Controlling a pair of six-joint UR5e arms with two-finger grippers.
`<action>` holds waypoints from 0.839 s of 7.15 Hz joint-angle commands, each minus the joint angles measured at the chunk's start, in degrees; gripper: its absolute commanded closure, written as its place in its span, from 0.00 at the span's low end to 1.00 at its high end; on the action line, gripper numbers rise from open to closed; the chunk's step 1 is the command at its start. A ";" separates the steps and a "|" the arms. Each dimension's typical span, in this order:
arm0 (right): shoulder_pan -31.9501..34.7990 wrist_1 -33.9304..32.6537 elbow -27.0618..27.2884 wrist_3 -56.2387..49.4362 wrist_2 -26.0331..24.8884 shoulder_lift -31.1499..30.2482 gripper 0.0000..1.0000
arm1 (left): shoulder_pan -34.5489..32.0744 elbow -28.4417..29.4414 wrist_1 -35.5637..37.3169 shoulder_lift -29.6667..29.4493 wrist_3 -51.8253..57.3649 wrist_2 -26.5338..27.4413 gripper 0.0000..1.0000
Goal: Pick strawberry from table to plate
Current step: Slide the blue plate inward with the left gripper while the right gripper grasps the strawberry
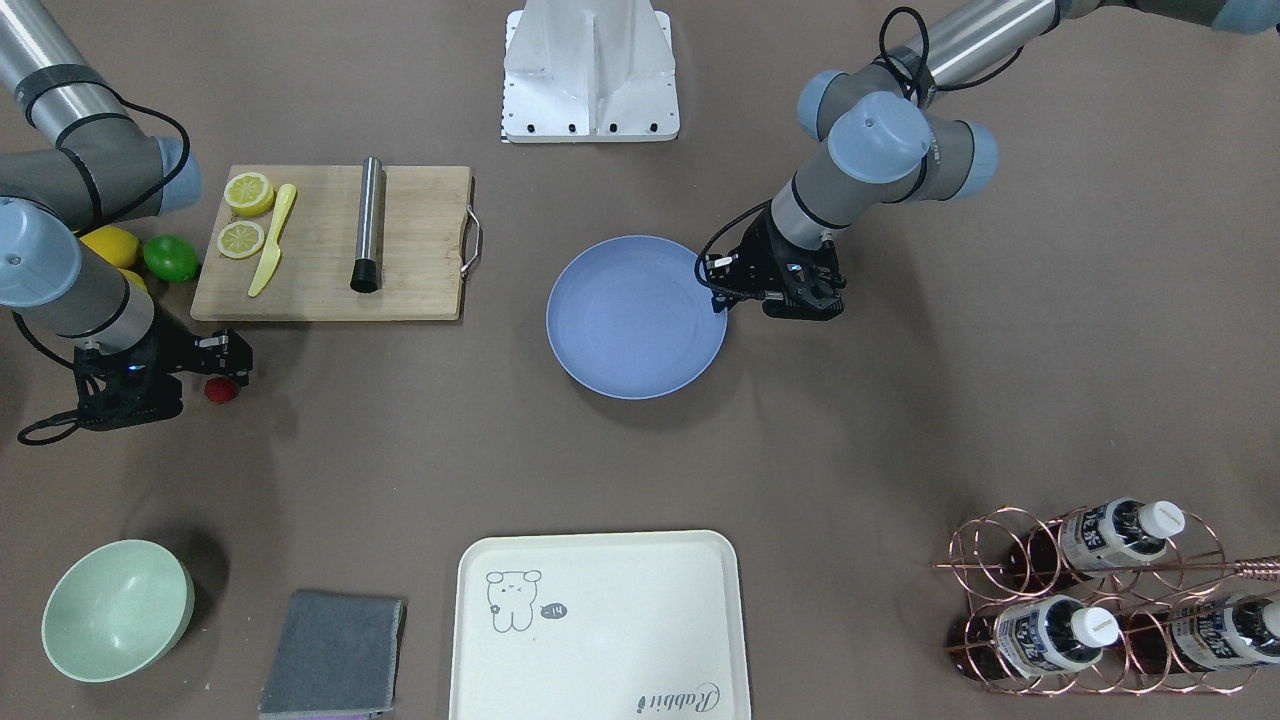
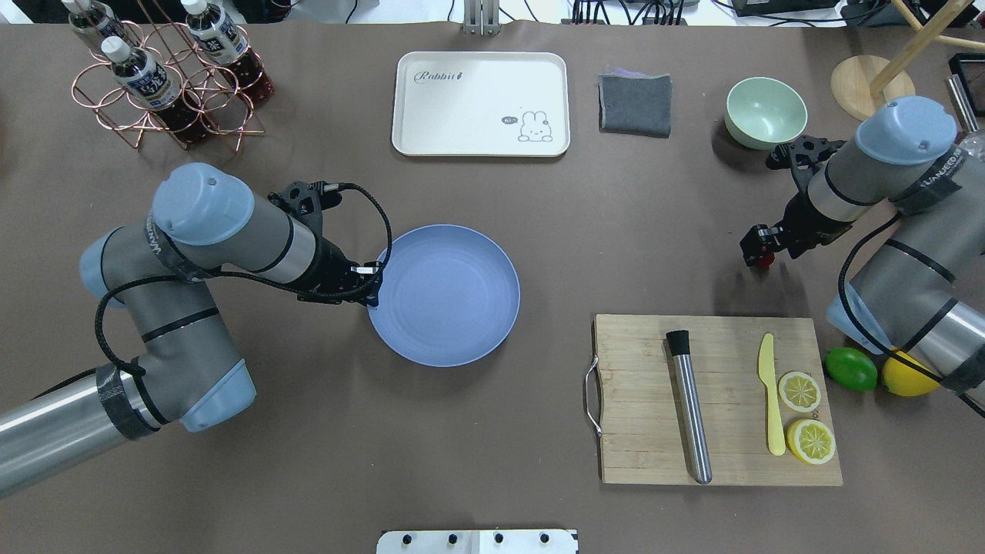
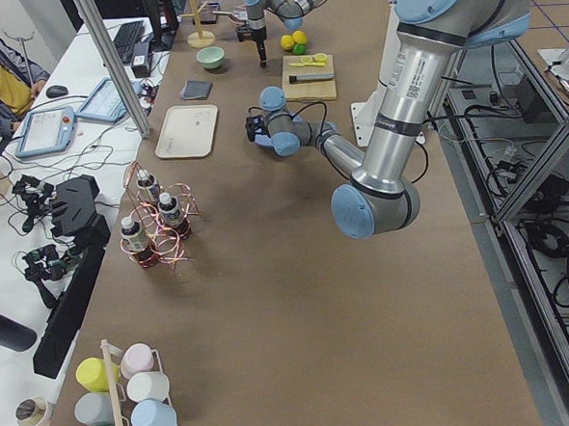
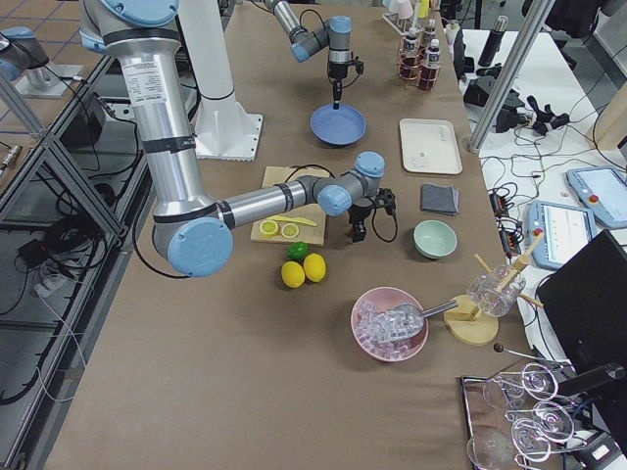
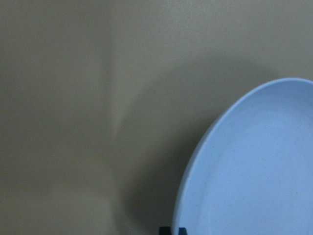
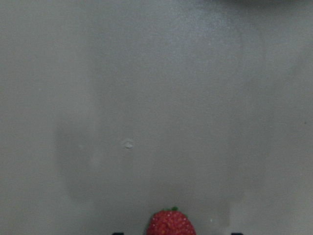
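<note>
The strawberry (image 1: pixel 221 390) (image 2: pixel 763 262) is small and dark red and lies on the brown table (image 1: pixel 900 400), near the robot's right end. My right gripper (image 1: pixel 228 372) (image 2: pixel 760 254) is open and down over it. In the right wrist view the strawberry (image 6: pixel 171 224) sits between the fingertips (image 6: pixel 117 233), which stand well clear of it on both sides. The blue-grey plate (image 1: pixel 635 320) (image 2: pixel 446 296) (image 5: pixel 259 171) lies empty at mid-table. My left gripper (image 1: pixel 722 298) (image 2: pixel 375 286) (image 5: pixel 173 230) is shut on the plate's rim on the robot's left.
A wooden cutting board (image 1: pixel 420 250) carries two lemon halves, a yellow knife and a metal cylinder. A lime (image 1: pixel 170 258) and two lemons (image 1: pixel 110 245) lie beside it. Along the far edge are a green bowl (image 1: pixel 117 610), a grey cloth (image 1: pixel 333 655), a cream tray (image 1: pixel 600 625) and a bottle rack (image 1: pixel 1110 600).
</note>
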 commanded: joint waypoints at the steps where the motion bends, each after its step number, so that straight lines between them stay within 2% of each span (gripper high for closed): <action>1: -0.45 0.05 -0.05 0.00 0.07 0.08 0.66 | 0.70 -0.04 -0.09 -0.33 -1.01 0.23 1.00; 2: -0.54 0.05 0.03 -0.09 0.07 0.25 0.91 | 1.75 -0.13 -0.17 -0.85 -2.67 1.97 0.81; 3: -0.54 0.05 0.21 -0.09 0.16 0.34 1.00 | 2.11 -0.13 -0.09 -1.47 -3.64 2.42 0.32; 4: -0.37 -0.56 1.08 0.17 0.77 2.43 1.00 | 1.85 -0.56 -0.09 -1.47 -3.65 2.34 0.05; 5: -0.45 -1.00 2.48 3.57 1.03 5.06 1.00 | 0.71 -1.96 0.00 -0.87 -3.56 1.90 0.04; 6: -1.41 -4.75 4.84 11.61 1.56 10.05 1.00 | -1.99 -2.41 0.00 -0.16 -3.22 -0.02 0.04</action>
